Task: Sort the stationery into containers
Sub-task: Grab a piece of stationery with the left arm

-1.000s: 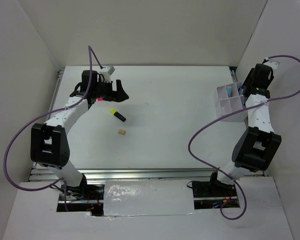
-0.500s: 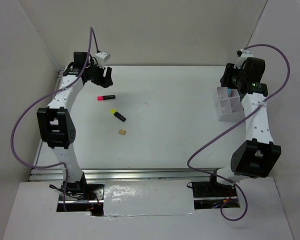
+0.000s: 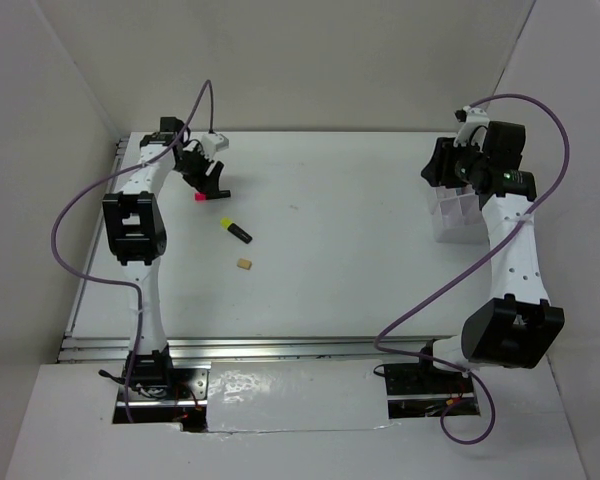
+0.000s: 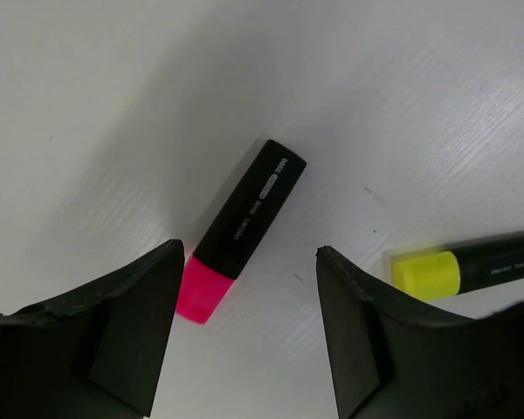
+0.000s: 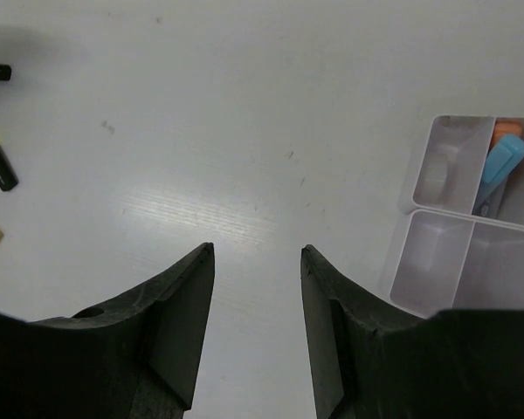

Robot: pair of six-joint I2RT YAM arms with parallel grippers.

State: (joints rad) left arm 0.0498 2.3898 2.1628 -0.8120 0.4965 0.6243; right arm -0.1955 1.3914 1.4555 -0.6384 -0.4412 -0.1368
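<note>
Left pincer [image 4: 249, 251], spread, is straddling the pink highlighter [image 4: 244, 227] lying on the worktop [image 4: 419, 87], having swung inward; right pincer [image 5: 256, 253], likewise spread, is drifting left of the organiser tray [image 5: 472, 218].

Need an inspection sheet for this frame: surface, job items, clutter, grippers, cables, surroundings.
Surface: white tabletop, mostly bare.
Job's things: pink highlighter with a black body, yellow highlighter with a black body and tan eraser block lie loose on the left. The translucent plastic compartment tray on the right holds a light-blue-capped item.
Clutter: nothing seen.
Grippers: left gripper has its jaws open astride the pink highlighter, not gripping it. Right gripper has its jaws open and empty, over bare table beside the tray.
Cables: purple cables loop off both arms, none lying on the stationery.
Surroundings: white enclosure walls on three sides.
</note>
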